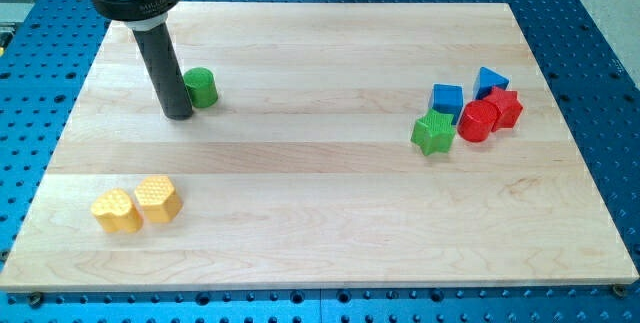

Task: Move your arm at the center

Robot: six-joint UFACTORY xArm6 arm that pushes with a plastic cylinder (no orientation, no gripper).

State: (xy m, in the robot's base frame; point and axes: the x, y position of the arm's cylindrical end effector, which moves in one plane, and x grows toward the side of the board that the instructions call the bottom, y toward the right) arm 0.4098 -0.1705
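- My tip (178, 116) sits way over on the view's left, upper part of the wooden board (320, 213), nowhere near the middle.
- No jaws on this thing, it's just a plain dark rod, so nothing is being pinched.
- A green cylinder (202, 87) is just beside the tip, on its right, practically touching the rod.
- Two yellow blocks (136, 206) sit side by side toward the bottom left.
- Far right has a cluster: green star (433, 132), blue cube (447, 98), blue triangle (490, 81), red cylinder (479, 121), another red block (505, 108).
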